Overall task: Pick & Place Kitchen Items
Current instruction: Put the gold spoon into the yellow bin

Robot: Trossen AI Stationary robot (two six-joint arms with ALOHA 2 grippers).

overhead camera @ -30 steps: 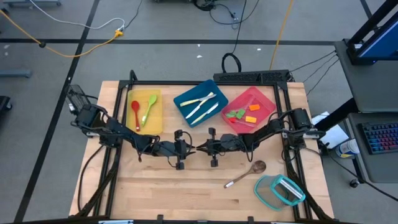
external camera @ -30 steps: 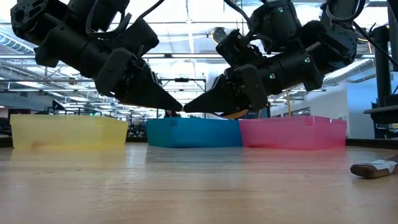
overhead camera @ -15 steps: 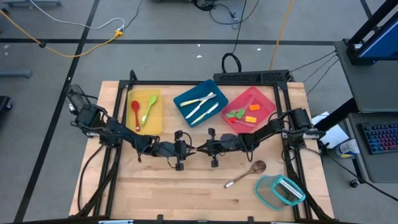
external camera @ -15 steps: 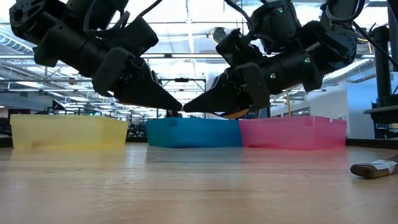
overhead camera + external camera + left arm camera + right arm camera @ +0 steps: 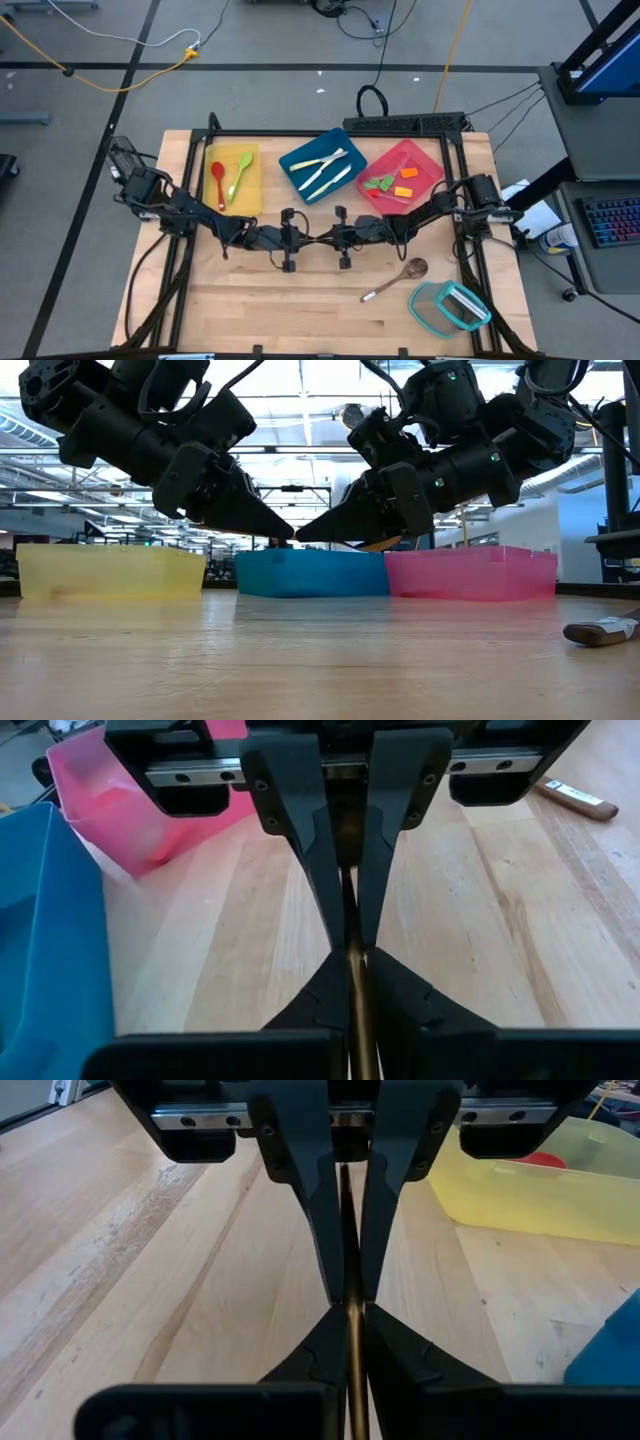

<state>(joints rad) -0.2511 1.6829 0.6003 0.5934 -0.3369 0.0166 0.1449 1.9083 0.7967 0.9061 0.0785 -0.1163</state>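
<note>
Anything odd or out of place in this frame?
Both grippers meet above the middle of the table, with the left gripper and right gripper each shut on the same thin brown stick. A wooden spoon lies loose beside the teal-rimmed container.

Table (image 5: 250,290): pale matt wood planks, visible grain. Yellow tray (image 5: 110,572), blue tray (image 5: 310,574), pink tray (image 5: 470,573): translucent smooth plastic. Both grippers' fingers (image 5: 300,840): matt black plastic. Thin stick (image 5: 358,1010) between them: glossy brown wood. Spoon (image 5: 395,278) lower right: brown wood.
</note>
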